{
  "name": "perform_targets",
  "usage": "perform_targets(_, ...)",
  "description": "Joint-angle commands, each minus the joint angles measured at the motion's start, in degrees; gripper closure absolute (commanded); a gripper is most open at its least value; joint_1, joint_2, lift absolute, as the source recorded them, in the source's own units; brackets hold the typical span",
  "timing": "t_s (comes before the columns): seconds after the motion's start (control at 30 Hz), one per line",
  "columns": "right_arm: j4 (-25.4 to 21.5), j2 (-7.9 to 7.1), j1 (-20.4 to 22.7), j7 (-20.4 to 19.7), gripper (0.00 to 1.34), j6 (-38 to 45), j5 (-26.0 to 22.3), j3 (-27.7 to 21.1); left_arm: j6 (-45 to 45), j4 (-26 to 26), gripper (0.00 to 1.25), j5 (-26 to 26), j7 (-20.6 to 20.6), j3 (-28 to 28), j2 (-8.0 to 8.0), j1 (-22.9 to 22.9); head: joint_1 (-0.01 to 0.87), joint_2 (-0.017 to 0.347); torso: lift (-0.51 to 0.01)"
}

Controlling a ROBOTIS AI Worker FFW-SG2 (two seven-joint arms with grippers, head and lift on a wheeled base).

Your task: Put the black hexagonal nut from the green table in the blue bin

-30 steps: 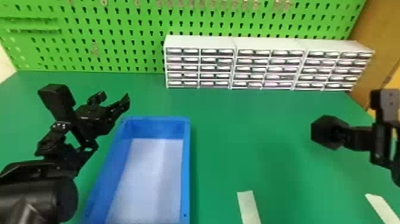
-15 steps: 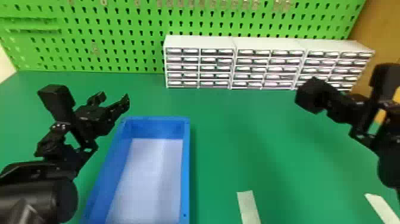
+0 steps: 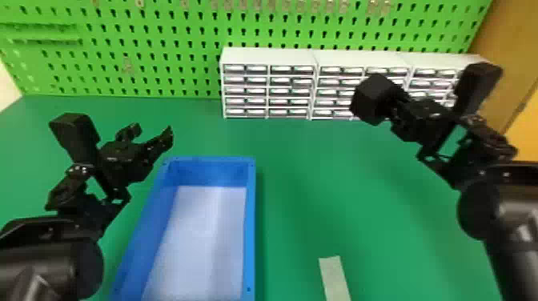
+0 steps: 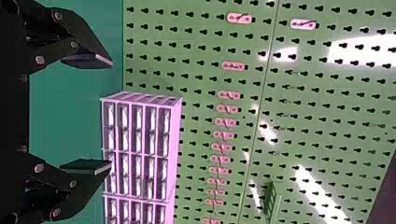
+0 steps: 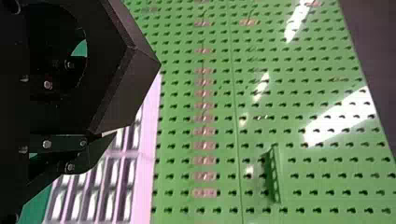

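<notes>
Above right side of green table (image 3: 360,200), right gripper (image 3: 400,114) is clamping black hexagonal nut (image 3: 370,100); left gripper (image 3: 154,130) is hanging near blue bin (image 3: 251,224), fingers standing apart.

Your black hexagonal nut (image 3: 371,99), tilted, gripped in right gripper (image 3: 404,114), raised over green table (image 3: 320,172); your blue bin (image 3: 249,224) upright on table, open-topped, pale-floored, left of nut
</notes>
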Motion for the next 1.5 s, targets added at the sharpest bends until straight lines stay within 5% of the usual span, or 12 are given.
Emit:
perform_targets(0.0, 1.44, 0.99, -0.82, -0.58, 0.96, -2.58, -2.10, 3.44, 0.00, 0.00, 0.49, -0.11, 0.00, 0.18, 0.00, 0.09, 0.691, 0.009, -0.097)
perform_targets(0.3, 4.43, 2.13, -3.02, -1.20, 0.96, -4.25, -4.82, 11.79, 0.00, 0.00, 0.49, -0.11, 0.26, 0.70, 0.00, 0.00, 0.691, 0.009, -0.097)
perform_targets(0.67, 7.06, -1.83, -7.85, -1.29, 0.96, -3.72, -9.75, 26.11, 0.00, 0.09, 0.49, -0.20, 0.52, 1.05, 0.00, 0.00, 0.691, 0.009, -0.097)
perform_targets(1.47, 9.61, -4.02, -12.07, -1.29, 0.96, -4.08, -16.51, 40.35, 0.00, 0.53, 0.49, -0.38, 0.79, 1.23, 0.00, -0.27, 0.691, 0.009, -0.097)
